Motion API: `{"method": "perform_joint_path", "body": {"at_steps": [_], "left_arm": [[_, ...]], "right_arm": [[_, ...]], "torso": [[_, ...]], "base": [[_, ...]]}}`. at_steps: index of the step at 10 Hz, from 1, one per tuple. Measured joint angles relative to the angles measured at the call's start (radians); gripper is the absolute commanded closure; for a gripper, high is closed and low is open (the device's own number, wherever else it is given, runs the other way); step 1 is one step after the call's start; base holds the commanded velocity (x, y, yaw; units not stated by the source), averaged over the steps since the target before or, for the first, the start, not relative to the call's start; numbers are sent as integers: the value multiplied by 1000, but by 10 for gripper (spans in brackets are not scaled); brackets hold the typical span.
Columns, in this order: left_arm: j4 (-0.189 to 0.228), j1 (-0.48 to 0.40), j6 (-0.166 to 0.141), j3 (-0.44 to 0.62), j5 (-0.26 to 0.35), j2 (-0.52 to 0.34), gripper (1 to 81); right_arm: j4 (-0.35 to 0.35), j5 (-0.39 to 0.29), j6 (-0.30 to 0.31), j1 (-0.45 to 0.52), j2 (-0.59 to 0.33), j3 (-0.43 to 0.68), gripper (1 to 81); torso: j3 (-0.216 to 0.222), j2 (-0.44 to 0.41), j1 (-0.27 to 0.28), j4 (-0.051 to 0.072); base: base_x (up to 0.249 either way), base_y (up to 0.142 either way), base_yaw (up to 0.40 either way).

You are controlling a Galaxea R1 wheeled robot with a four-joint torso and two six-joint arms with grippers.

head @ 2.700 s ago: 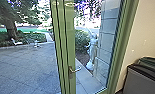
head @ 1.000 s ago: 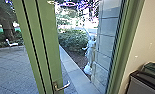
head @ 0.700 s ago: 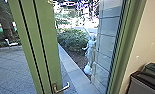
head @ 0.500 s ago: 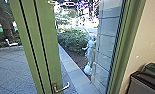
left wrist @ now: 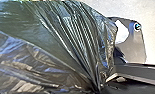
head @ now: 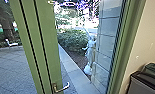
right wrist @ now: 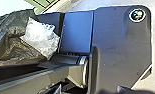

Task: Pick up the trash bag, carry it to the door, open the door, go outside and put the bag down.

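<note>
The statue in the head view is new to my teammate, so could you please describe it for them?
Start at the green door and look to its right, where a block wall rises outside. Beside that wall's left edge stands the statue, pale, slender and upright. Its human-like shape sets it apart from the leafy bush to its left.

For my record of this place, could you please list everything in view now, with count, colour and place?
trash bag: one, dark, both wrist views
white piece: one, white, against the bag
door: one, green, head view left
door handle: one, metallic, low on door
frame: one, green, right
indoor wall: one, beige, far right
bin: at least one, grey, lower right
statue: one, pale, outside
block wall: one, grey, beside statue
hedge: one, green, outside
chair: one, white, outside left
yard: one, grey, outside
robot's plate: one, dark, wrist views
</note>
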Motion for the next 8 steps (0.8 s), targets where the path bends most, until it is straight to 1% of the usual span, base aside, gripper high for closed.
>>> {"method": "perform_joint_path", "body": {"at_steps": [2, 3, 8], "left_arm": [[0, 0, 0, 0, 0, -1, 811], [0, 0, 0, 0, 0, -1, 811], [0, -1, 0, 0, 0, -9, 811]], "right_arm": [[0, 0, 0, 0, 0, 0, 10], [1, 2, 4, -2, 0, 0, 10], [4, 3, 11, -5, 1, 0, 10]], "torso": [[0, 0, 0, 0], [0, 0, 0, 0], [0, 0, 0, 0]], "base": [[0, 0, 0], [0, 0, 111], [0, 0, 173]]}}
